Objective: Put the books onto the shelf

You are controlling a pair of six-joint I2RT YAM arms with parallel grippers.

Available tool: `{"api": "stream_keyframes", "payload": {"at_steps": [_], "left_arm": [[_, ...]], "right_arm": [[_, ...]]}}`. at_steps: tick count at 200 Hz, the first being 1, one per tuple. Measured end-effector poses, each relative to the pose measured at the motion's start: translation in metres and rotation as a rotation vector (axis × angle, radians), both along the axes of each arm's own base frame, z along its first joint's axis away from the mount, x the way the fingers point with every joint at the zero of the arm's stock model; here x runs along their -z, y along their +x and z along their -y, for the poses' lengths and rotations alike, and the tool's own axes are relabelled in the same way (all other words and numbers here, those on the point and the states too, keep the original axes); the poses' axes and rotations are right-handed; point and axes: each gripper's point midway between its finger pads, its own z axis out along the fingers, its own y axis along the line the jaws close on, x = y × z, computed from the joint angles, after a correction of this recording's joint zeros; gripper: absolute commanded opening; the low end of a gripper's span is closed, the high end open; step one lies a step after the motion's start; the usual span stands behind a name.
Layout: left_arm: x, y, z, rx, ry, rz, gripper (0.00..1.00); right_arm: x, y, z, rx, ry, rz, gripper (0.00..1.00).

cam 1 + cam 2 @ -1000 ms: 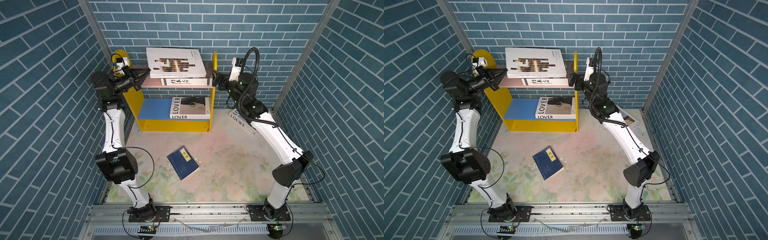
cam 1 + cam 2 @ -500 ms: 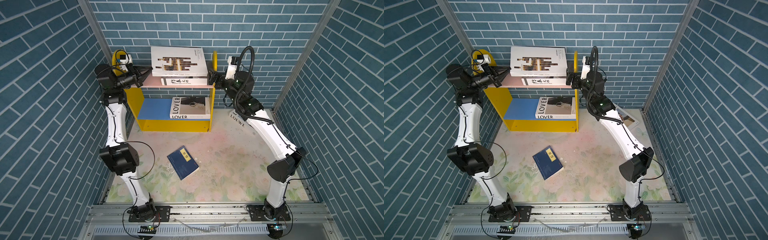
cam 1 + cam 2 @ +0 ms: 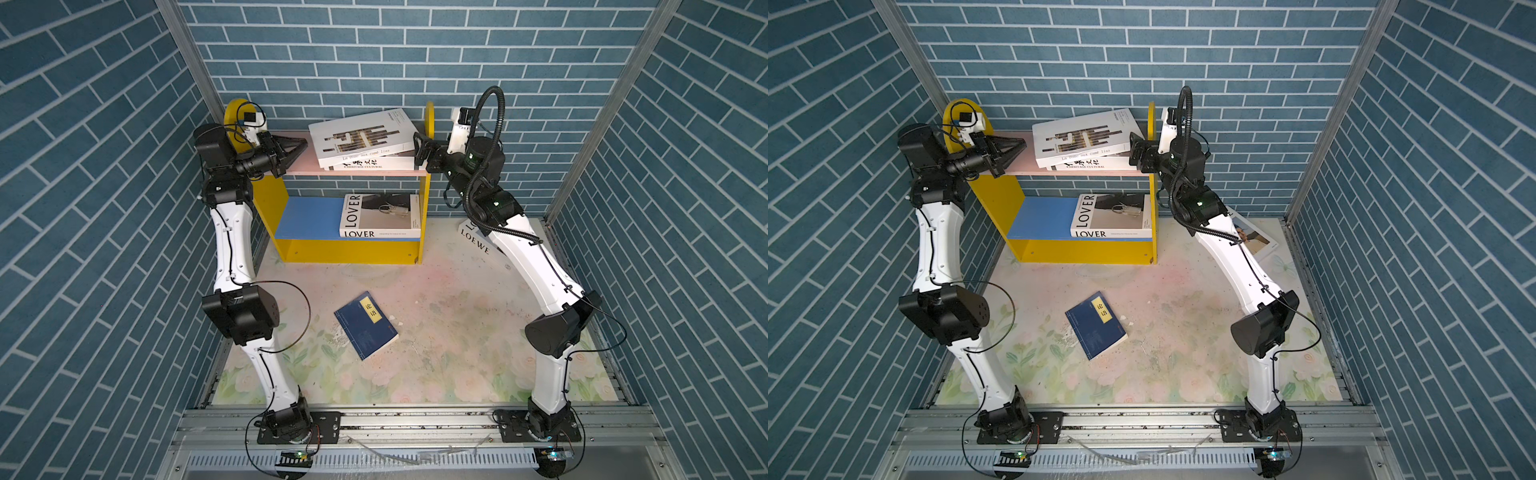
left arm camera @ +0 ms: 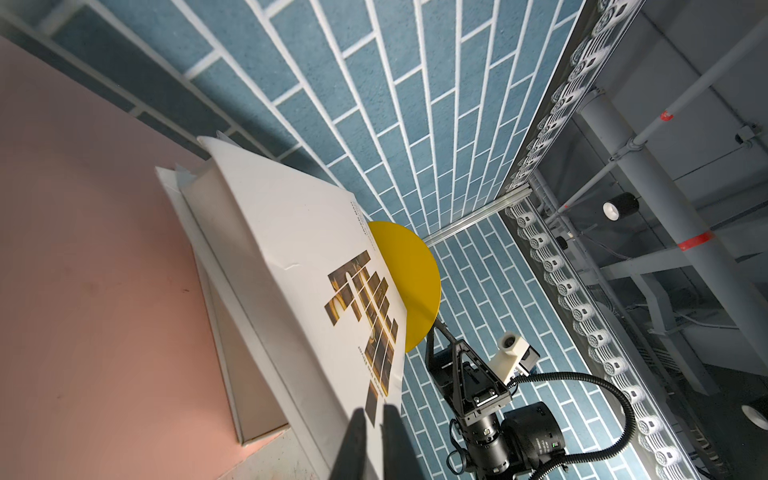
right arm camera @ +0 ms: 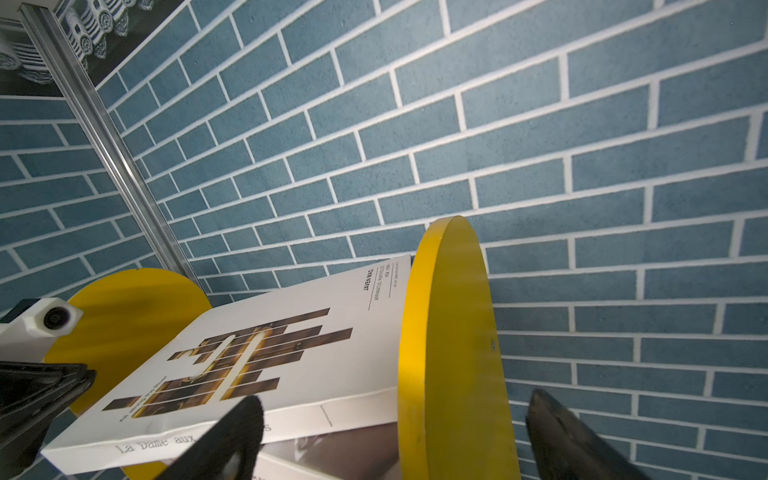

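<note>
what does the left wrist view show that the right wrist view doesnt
Only the left wrist view shows the pink board, the right arm's camera and ceiling pipes. Only the right wrist view shows the spine lettering, the left side panel and the left arm's camera. Both show the patterned book, the right side panel and the brick wall.

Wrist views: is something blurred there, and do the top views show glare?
Right wrist view: the fingers of the right pincer are dark and out of focus, the patterned book sharp. Left wrist view: the left pincer is blurred too, brick lines fan out. Both top views: even light, soft shadows, no harsh glare.
</note>
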Motion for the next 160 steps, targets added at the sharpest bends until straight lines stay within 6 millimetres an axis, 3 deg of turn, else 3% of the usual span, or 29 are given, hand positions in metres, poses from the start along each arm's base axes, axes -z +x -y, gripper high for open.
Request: {"api": "stream_keyframes", "payload": {"at_steps": [26,46,76,85,123,142,160], "left_arm": [[0.002,0.003,-0.002,-0.022,0.006,0.0,0.47],[0.011,0.008,-0.002,-0.056,0.03,-0.013,0.61],[0.03,0.009,0.003,-0.11,0.101,-0.06,0.76],[0.035,0.005,0.006,-0.118,0.117,-0.08,0.86],[0.04,-0.031,0.024,-0.134,0.143,-0.125,0.95],[0.035,-0.048,0.03,-0.141,0.104,-0.12,0.95],[0.03,-0.051,0.033,-0.151,0.058,-0.115,0.92]], "right_arm": [[0.003,0.001,-0.001,0.0,-0.005,-0.007,0.99],[0.004,0.001,-0.001,0.0,-0.009,-0.012,0.98],[0.014,0.004,-0.001,0.007,-0.021,-0.03,0.98],[0.02,0.005,-0.001,0.01,-0.03,-0.042,0.99],[0.039,0.008,-0.001,0.022,-0.054,-0.077,0.98],[0.039,0.007,0.0,0.023,-0.056,-0.078,0.99],[0.036,0.005,0.001,0.023,-0.052,-0.074,0.98]]}}
